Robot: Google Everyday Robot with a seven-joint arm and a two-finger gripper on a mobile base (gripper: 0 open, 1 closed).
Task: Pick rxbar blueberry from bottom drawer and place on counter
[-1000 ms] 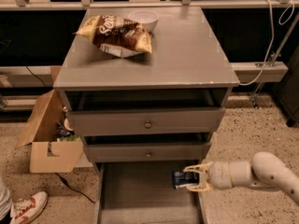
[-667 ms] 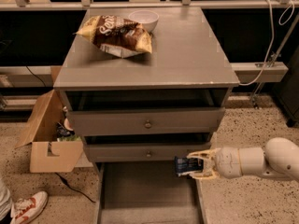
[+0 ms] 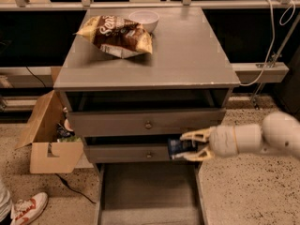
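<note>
My gripper (image 3: pixel 188 146) reaches in from the right on a white arm and is shut on the rxbar blueberry (image 3: pixel 178 148), a small dark bar with pale print. It holds the bar in front of the middle drawer's right end, above the open bottom drawer (image 3: pixel 149 193), whose grey floor is bare. The counter (image 3: pixel 187 50) is the grey top of the cabinet, well above the gripper.
A brown-and-yellow chip bag (image 3: pixel 117 34) and a white bowl (image 3: pixel 144 18) sit at the counter's back left. The two upper drawers (image 3: pixel 148 123) stand slightly open. An open cardboard box (image 3: pixel 49 139) and a shoe (image 3: pixel 28 207) lie on the floor left.
The gripper has risen with the bar from just above the bottom drawer to the height of the middle drawer's front.
</note>
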